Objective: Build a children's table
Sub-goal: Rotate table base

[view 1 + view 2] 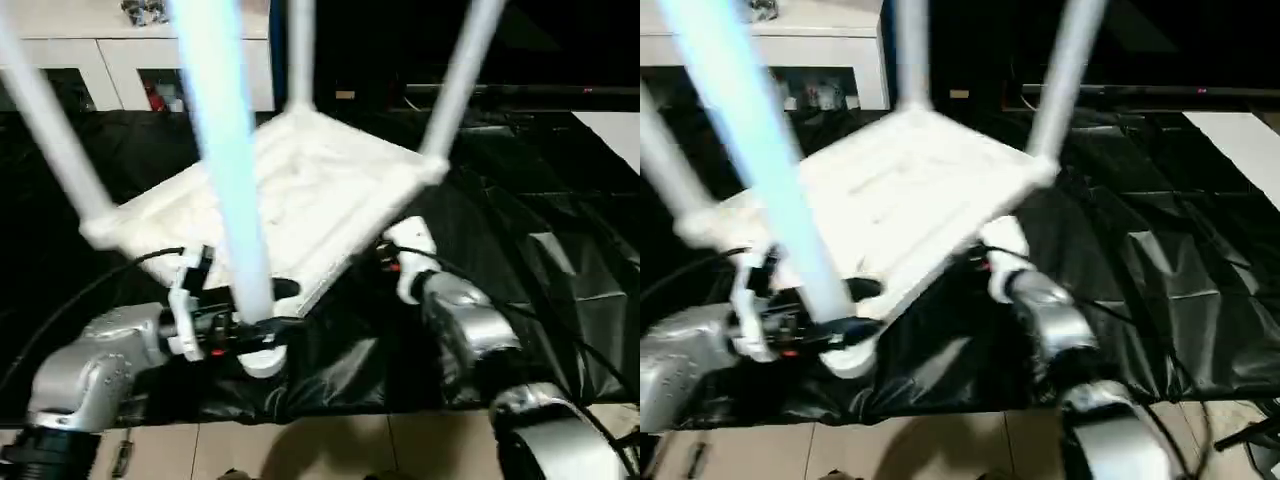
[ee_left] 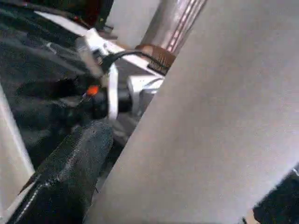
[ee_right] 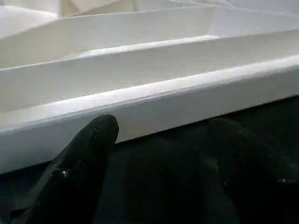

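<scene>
On the black sheet [image 1: 560, 270]: the upturned tabletop [image 1: 300, 190] lies ribbed side up, four legs standing in its corner sockets.
Left claw [image 1: 262, 322]: fingers spread wide around the base of the nearest leg [image 1: 228, 170], at the near corner socket.
Right claw [image 3: 159, 154]: fingers [image 3: 86, 154] parted wide, holding nothing, just beside the tabletop's near rim.
Behind: white cabinet [image 1: 120, 60] with glass doors.
</scene>
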Controlling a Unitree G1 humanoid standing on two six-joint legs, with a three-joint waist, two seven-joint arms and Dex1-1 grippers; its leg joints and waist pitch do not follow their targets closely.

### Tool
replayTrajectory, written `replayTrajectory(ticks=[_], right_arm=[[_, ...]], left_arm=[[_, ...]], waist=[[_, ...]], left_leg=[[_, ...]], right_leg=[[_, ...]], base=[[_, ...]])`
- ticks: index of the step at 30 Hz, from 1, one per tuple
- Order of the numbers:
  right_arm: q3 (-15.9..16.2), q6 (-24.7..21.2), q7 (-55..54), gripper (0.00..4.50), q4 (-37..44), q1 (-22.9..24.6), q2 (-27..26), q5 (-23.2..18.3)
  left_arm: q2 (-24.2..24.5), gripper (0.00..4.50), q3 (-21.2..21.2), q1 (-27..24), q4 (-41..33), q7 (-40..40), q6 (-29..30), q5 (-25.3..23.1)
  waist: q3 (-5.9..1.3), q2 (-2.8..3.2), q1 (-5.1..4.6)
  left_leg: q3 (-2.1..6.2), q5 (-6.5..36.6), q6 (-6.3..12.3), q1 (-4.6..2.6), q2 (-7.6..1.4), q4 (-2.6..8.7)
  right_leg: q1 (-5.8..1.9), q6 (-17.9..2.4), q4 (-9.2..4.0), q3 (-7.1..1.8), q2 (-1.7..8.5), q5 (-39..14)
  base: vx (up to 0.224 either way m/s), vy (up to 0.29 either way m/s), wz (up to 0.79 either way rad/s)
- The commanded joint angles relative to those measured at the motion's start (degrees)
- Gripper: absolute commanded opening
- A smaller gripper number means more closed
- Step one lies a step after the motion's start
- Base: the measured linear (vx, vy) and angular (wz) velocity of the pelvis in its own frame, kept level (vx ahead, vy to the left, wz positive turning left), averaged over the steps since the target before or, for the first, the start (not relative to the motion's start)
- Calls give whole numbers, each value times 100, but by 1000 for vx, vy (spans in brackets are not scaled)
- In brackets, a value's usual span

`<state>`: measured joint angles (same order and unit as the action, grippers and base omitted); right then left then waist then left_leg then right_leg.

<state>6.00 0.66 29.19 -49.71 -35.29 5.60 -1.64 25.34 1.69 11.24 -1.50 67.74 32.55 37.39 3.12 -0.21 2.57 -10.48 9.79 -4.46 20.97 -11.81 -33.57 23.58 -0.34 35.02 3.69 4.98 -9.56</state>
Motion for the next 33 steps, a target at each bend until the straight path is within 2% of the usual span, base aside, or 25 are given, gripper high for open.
replayTrajectory(ticks=[1,6,7,8,9,11,12,13,14,15,16,17,19,20,22,23,27,29,30,33], right_arm=[[153,114,183,356,1,-123,-134,-18],[222,306,446,356,-190,-89,-302,10],[213,355,460,356,-243,-95,-317,31],[170,412,369,356,-325,-105,-337,52],[161,420,354,356,-340,-107,-341,54],[129,437,319,356,-376,-113,-344,45],[81,449,312,356,-395,-113,-314,19],[81,449,312,356,-395,-113,-314,19],[31,485,310,356,-428,-116,-275,8],[29,488,310,356,-430,-117,-273,8],[-22,531,290,356,-463,-121,-229,-3],[-56,543,275,356,-462,-118,-201,-20],[-126,573,260,356,-473,-116,-143,-57],[-150,590,253,356,-466,-109,-104,-64],[-209,616,252,356,-442,-88,-17,-85],[-240,612,270,356,-399,-66,40,-103],[-349,609,555,356,-202,61,390,-146],[-352,605,627,356,-164,84,447,-147],[-327,603,830,356,-34,154,605,-128],[-230,634,1197,356,237,292,920,-58]], left_arm=[[-83,438,181,113,-159,-39,-51,-35],[-559,438,551,446,83,-248,-405,-393],[-634,438,595,492,128,-286,-475,-455],[-889,438,705,671,370,-515,-789,-729],[-934,438,723,702,412,-552,-842,-773],[-1075,438,789,817,562,-672,-1001,-913],[-1261,438,893,987,790,-856,-1243,-1138],[-1261,438,893,987,790,-856,-1243,-1138],[-1400,438,988,1126,1018,-1021,-1509,-1397],[-1405,438,990,1131,1029,-1024,-1522,-1405],[-1531,438,994,1263,1285,-1242,-1782,-1619],[-1604,438,980,1338,1428,-1377,-1933,-1717],[-1733,438,942,1486,1707,-1639,-2161,-1902],[-1769,438,934,1538,1809,-1810,-2311,-2032],[-1772,438,954,1601,1928,-1887,-2450,-2161],[-1724,438,963,1602,1922,-1782,-2439,-2143],[-1297,438,1013,1567,1908,-892,-2339,-1979],[-1213,438,1036,1566,1927,-754,-2316,-1979],[-1000,438,1107,1570,2008,-480,-2371,-2058],[-630,438,1208,1637,2264,-34,-2498,-2216]], waist=[[-340,29,60],[-344,38,112],[-343,33,112],[-347,49,115],[-345,36,112],[-350,38,116],[-358,90,121],[-364,57,121],[-364,86,121],[-372,60,123],[-371,119,125],[-367,89,118],[-382,103,130],[-388,99,129],[-388,88,133],[-393,80,140],[-393,87,169],[-395,93,177],[-390,93,189],[-382,106,255]], left_leg=[[36,1781,-67,-57,-96,448],[26,1785,-68,-74,-103,439],[31,1795,-70,-66,-102,444],[42,1770,-81,-45,-97,445],[24,1815,-74,-80,-99,434],[41,1750,-63,-34,-96,444],[38,1762,-55,-61,-91,435],[33,1768,-58,-57,-93,426],[47,1766,-57,-41,-93,433],[40,1784,-49,-53,-94,422],[55,1774,-51,-40,-91,426],[37,1854,-30,-67,-86,414],[49,1775,2,-37,-83,412],[41,1761,3,-48,-87,404],[52,1722,47,-27,-90,409],[48,1702,54,-40,-89,399],[41,1628,130,-32,-99,398],[35,1617,117,-44,-103,396],[26,1667,108,-56,-103,395],[18,1728,106,-66,-101,402]], right_leg=[[-267,-1114,-417,-229,247,-1840],[-260,-1115,-433,-239,254,-1772],[-269,-1110,-430,-236,256,-1783],[-291,-1102,-421,-234,268,-1788],[-259,-1061,-467,-239,253,-1827],[-302,-1077,-439,-233,263,-1766],[-278,-1057,-458,-232,252,-1752],[-289,-1089,-450,-232,258,-1685],[-304,-1094,-441,-227,262,-1678],[-298,-1093,-450,-224,262,-1674],[-310,-1112,-437,-222,272,-1654],[-281,-1085,-480,-212,244,-1715],[-317,-1121,-461,-209,261,-1632],[-307,-1134,-457,-211,256,-1585],[-322,-1154,-454,-199,263,-1554],[-318,-1158,-454,-199,263,-1538],[-310,-1289,-422,-200,262,-1396],[-307,-1304,-405,-200,249,-1308],[-302,-1316,-414,-200,249,-1342],[-296,-1216,-430,-198,231,-1491]], base=[[0,0,0],[0,0,0],[0,0,0],[0,0,0],[0,0,0],[0,0,0],[0,0,0],[0,0,0],[0,0,0],[0,0,0],[0,0,0],[0,0,0],[0,0,0],[0,0,0],[0,0,0],[0,0,0],[0,0,0],[0,0,0],[0,0,0],[0,0,0]])
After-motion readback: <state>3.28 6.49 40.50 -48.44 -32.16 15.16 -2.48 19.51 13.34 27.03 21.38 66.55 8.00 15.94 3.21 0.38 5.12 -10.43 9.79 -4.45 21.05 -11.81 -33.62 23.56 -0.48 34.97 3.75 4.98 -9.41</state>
